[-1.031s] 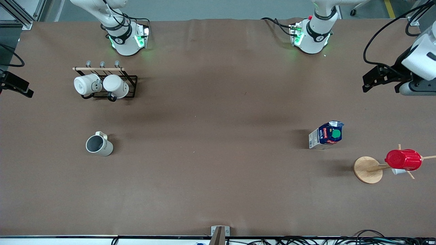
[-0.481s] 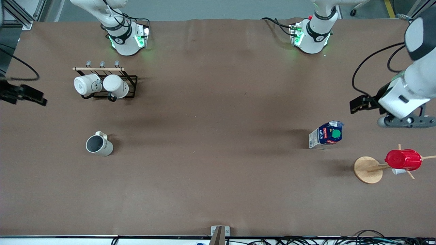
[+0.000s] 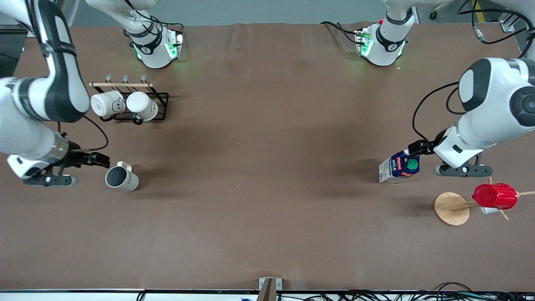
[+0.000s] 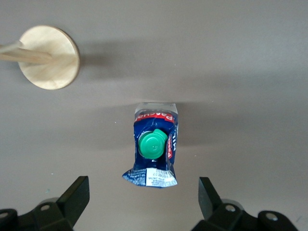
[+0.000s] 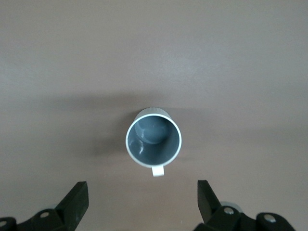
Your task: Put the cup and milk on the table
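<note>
The off-white cup point(image 3: 121, 177) stands upright on the brown table point(image 3: 267, 125) toward the right arm's end. My right gripper point(image 3: 96, 159) hangs open and empty over the table just beside it. In the right wrist view the cup point(image 5: 154, 143) lies ahead of the open gripper point(image 5: 142, 202), not between the fingers. The milk point(image 3: 399, 167) stands toward the left arm's end. My left gripper point(image 3: 418, 147) hangs open and empty over its edge. In the left wrist view the milk point(image 4: 154, 147) lies just ahead of the open gripper point(image 4: 143, 199).
A black wire rack point(image 3: 159, 98) with two white mugs stands near the right arm's base. A wooden stand point(image 3: 451, 208) holding a red ribbed cup point(image 3: 495, 195) stands beside the milk, nearer the front camera; its base shows in the left wrist view point(image 4: 48, 57).
Both arms have swung in from the table's ends, the right gripper to beside the cup and the left gripper to over the milk. The cup and the milk have not moved.
</note>
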`<state>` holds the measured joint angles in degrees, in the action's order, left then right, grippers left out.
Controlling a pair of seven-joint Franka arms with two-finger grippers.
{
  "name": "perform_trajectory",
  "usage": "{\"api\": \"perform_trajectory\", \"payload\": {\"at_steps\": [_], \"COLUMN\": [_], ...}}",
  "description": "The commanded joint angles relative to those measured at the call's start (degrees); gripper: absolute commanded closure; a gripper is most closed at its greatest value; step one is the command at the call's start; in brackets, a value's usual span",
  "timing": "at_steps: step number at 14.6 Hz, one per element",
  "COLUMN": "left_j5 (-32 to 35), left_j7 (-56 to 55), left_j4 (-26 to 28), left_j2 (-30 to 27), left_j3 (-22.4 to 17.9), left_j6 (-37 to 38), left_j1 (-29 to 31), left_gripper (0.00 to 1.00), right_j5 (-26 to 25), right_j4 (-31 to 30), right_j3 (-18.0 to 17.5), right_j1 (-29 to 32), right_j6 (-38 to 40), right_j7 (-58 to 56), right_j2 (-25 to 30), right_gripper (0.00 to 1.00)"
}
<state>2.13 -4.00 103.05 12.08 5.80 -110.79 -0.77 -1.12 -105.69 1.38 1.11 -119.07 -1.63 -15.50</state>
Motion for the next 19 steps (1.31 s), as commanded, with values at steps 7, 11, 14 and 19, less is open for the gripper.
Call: {"api": "perform_trajectory", "payload": {"at_steps": [7, 11, 14, 19], "left_j5": [1.12, 1.12, 1.12, 1.21], "left_j7": [0.75, 0.75, 0.66, 0.14], "left_j4": [3.21, 3.21, 3.21, 1.72], "left_j2": [4.09, 5.58, 5.85, 6.38], "left_j3": [0.00, 0.00, 0.00, 0.00], "left_j6": [-6.98, -7.25, -7.25, -6.72], "left_j1": [0.16, 0.69, 0.86, 0.16], "left_gripper": [0.06, 0.27, 0.49, 0.66], "right_j5": [-1.17, -1.17, -1.17, -0.46], "right_j4": [-9.17, -10.15, -9.98, -9.63], "right_j3": [0.20, 0.20, 0.20, 0.20], "right_j1": [3.63, 3.54, 3.46, 3.63], "right_j6": [-20.30, -24.01, -24.98, -25.60], "right_j7": [-9.44, -9.53, -9.44, -8.39], "right_j2": [-5.77, -7.88, -9.28, -10.17], "right_gripper": [0.00, 0.04, 0.41, 1.00]}}
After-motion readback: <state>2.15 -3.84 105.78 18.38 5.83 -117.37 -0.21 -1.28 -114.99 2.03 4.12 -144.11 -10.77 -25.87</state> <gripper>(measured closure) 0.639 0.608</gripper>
